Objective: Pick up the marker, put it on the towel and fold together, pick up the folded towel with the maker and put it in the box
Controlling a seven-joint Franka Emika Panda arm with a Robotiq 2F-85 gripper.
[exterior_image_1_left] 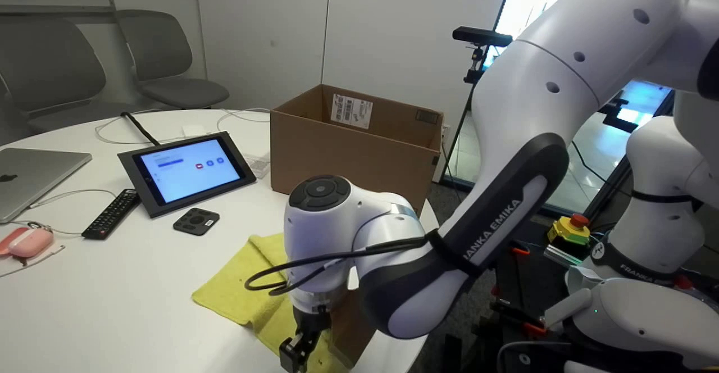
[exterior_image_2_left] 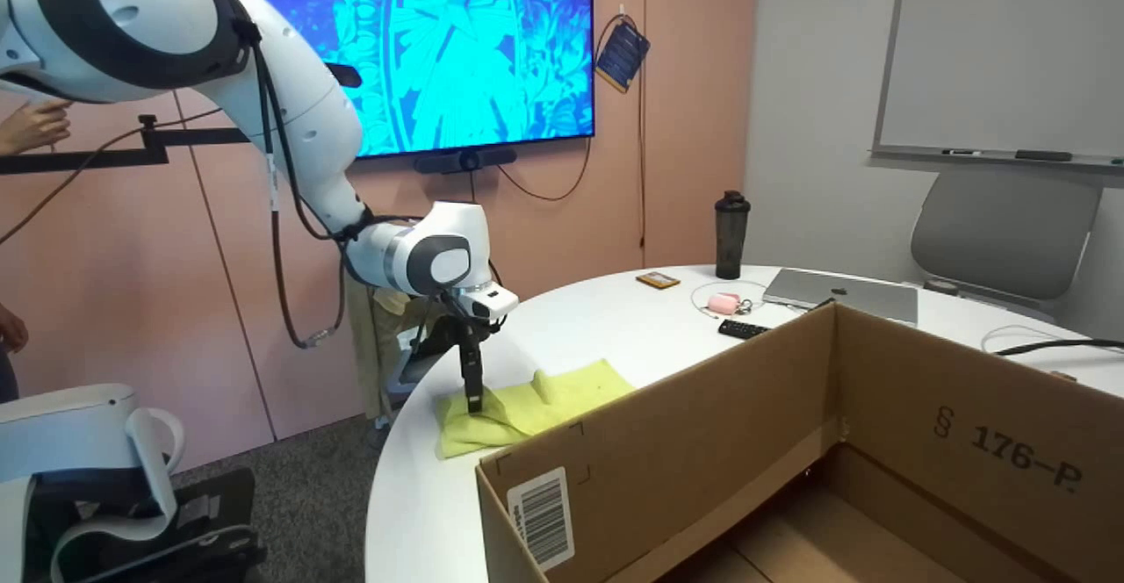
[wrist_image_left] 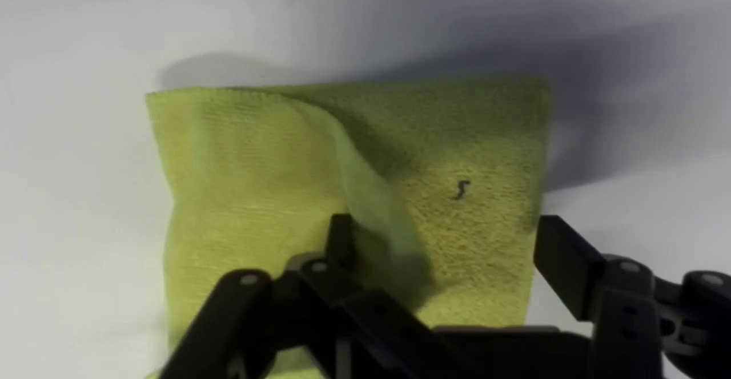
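The yellow towel point(exterior_image_1_left: 239, 286) lies on the white table, with one smooth layer folded over a rougher one. It also shows in an exterior view point(exterior_image_2_left: 571, 394) and in the wrist view point(wrist_image_left: 245, 190), where a small dark squiggle marks the rough layer. The marker does not show on the table in any view. My gripper point(wrist_image_left: 442, 228) is open with its fingers apart. One finger is at the folded layer and the other is by the towel's right edge. In both exterior views the gripper point(exterior_image_1_left: 295, 350) point(exterior_image_2_left: 473, 394) points down at the towel. The open cardboard box point(exterior_image_1_left: 348, 157) point(exterior_image_2_left: 667, 460) stands beside the towel.
A tablet point(exterior_image_1_left: 188, 171), a black remote point(exterior_image_1_left: 111, 214) and a small black controller point(exterior_image_1_left: 196, 221) lie on the table point(exterior_image_1_left: 140, 289). A laptop point(exterior_image_2_left: 843, 293), a pink case point(exterior_image_2_left: 724, 304) and a dark bottle point(exterior_image_2_left: 731, 236) are farther off. The table's rounded edge is close to the towel.
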